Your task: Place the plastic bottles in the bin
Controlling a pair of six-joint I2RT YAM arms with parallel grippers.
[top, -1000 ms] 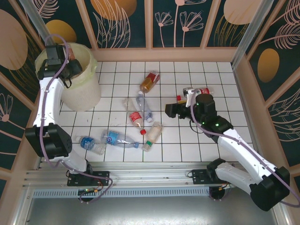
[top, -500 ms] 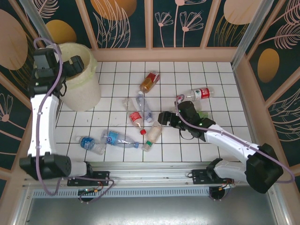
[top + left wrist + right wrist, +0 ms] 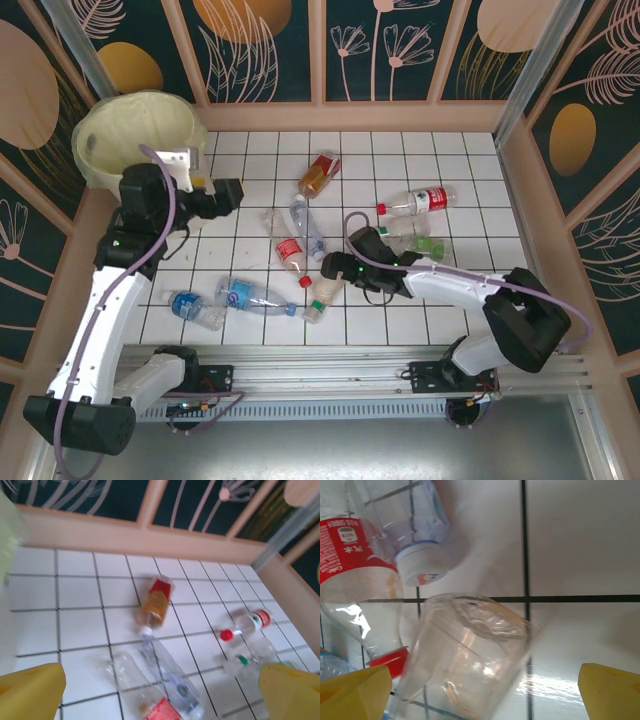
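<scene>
Looking at the left gripper (image 3: 226, 193) first: its yellow fingers (image 3: 31, 694) are spread wide with nothing between them, hanging over the tiles just right of the bin (image 3: 108, 150), which sits in the far left corner.

The right gripper (image 3: 336, 269) is splayed wide too, low over the middle of the floor. A clear bottle (image 3: 470, 665) lies between its fingers (image 3: 612, 692). I can't tell if either one actually touches it, but it's not pinched.

Crowding that bottle on the left are a red-label bottle (image 3: 350, 570) and a white-capped bottle (image 3: 415, 525). Further out on the tiles there's an amber bottle (image 3: 318, 176), a red-capped bottle (image 3: 415, 200), a crushed green-capped one (image 3: 415, 241) and two blue-label bottles (image 3: 250, 295) near the front.

Compared to a second ago, the left arm was up at the bin's rim and has swung out over the floor. The right gripper was by the red-capped bottle and has slid over to the centre pile.
</scene>
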